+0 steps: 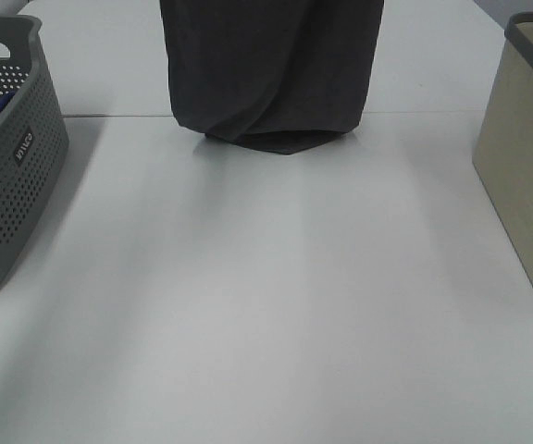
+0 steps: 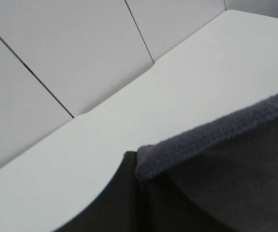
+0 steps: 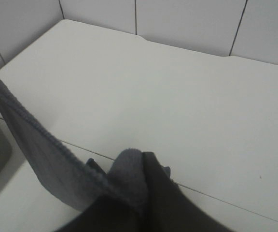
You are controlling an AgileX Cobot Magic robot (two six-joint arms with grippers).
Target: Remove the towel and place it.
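The towel (image 1: pixel 276 65) hangs spread, its lower edge bunched on the tabletop (image 1: pixel 266 305); the left fingers (image 2: pixel 115 193) and right fingers (image 3: pixel 160 198) each pinch a top corner. Held so, it can probably be laid flat.

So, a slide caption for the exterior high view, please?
Dark grey towel hangs from above, lower end bunched on the white table, between a grey perforated basket and a beige basket.

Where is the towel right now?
In the high view the towel hangs at top centre, its lower end bunched on the table, between the grey basket on the left and the beige basket on the right.
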